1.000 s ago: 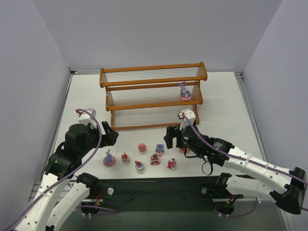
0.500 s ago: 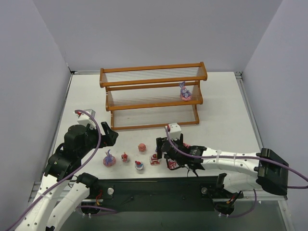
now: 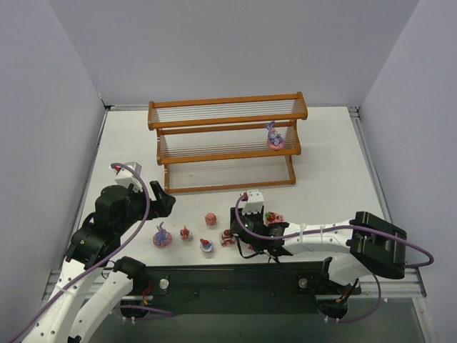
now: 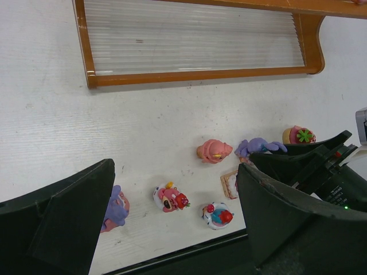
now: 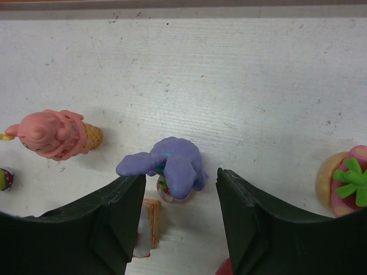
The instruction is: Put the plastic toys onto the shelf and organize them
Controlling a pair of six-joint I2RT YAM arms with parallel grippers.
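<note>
The shelf [image 3: 225, 114] is standing at the tabletop's [image 3: 335, 164] far side, a bunny figurine [image 3: 273, 137] sitting at the right end of its middle tier [image 3: 214, 150]; the other toys [image 3: 186, 234] are lying in a loose row before it.

No writing, label, brand, number or sign is legible in any view. A tiny dark mark [image 4: 139, 40] on the pale rods of the shelf [image 4: 195, 74], seen from the left wrist, is too small to read.
</note>
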